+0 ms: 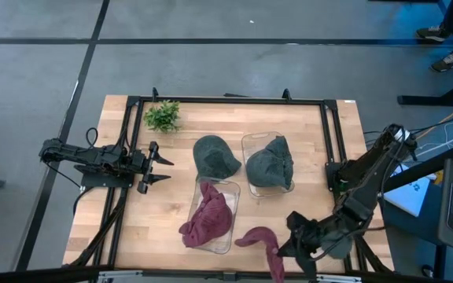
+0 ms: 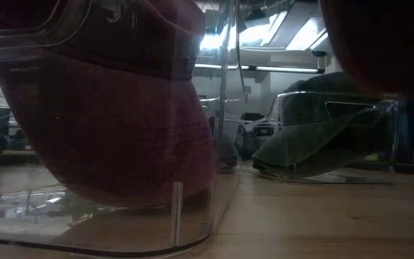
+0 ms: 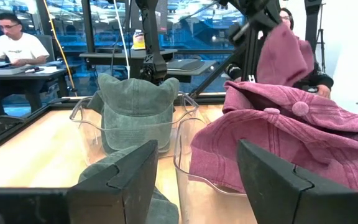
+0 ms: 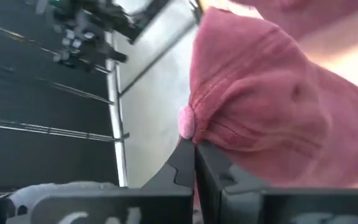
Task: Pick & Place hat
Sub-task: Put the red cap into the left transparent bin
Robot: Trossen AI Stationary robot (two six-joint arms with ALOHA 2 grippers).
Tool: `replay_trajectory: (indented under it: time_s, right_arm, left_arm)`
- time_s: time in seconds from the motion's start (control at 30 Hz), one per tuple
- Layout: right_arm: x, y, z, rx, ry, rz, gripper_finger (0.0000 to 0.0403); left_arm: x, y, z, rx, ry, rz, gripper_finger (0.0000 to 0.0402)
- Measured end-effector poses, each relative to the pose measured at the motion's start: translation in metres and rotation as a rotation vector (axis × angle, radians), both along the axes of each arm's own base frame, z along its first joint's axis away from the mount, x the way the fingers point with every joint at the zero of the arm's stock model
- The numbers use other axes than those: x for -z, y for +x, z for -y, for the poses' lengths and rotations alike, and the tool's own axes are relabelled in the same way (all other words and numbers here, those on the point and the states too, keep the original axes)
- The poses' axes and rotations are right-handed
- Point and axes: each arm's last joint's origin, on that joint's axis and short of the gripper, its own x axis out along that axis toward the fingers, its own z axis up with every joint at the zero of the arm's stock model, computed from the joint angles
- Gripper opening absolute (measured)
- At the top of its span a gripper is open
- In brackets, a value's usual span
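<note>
R gripper [image 1: 280,253] sits near the front edge of the worktop [image 1: 163,196], right of centre, jaws clamped on a maroon cap [image 1: 259,239] whose fabric hangs from the fingertips. L gripper [image 1: 162,169] waits at the left edge, jaws apart, holding nothing. Front clear bin [image 1: 225,228] holds a second maroon cap [image 1: 208,218]. Rear clear bin [image 1: 256,140] holds a grey-green cap [image 1: 270,163]; another grey-green cap [image 1: 215,156] lies on the wood just beside it. Small plant [image 1: 163,115] near the back-left corner.
</note>
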Motion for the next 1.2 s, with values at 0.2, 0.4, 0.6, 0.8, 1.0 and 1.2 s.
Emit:
replay_trajectory:
  time_s: [0.2,0.4,0.6,0.8,1.0,1.2]
  right_arm:
    - [-0.025,-0.005,0.013,-0.041,-0.026,0.159,0.0001]
    - [-0.049,-0.004,0.029,-0.050,-0.048,0.327,0.0000]
    - [-0.064,0.004,0.041,-0.004,-0.047,0.452,0.0000]
    - [-0.070,0.012,0.050,0.155,-0.053,0.509,0.0000]
    - [-0.064,0.030,0.051,0.327,-0.067,0.534,0.0001]
    - [-0.051,0.062,0.046,0.421,-0.025,0.587,0.0002]
  left_arm:
    - [0.000,0.000,0.000,0.000,0.000,0.000,0.0211]
    - [0.000,0.000,0.000,0.000,0.000,0.000,0.0213]
    - [0.000,0.000,0.000,0.000,0.000,0.000,0.0214]
    - [0.000,0.000,0.000,0.000,0.000,0.001,0.0214]
    - [0.000,0.000,0.000,0.000,0.000,0.001,0.0212]
    - [0.000,0.000,0.000,0.000,0.000,0.000,0.0211]
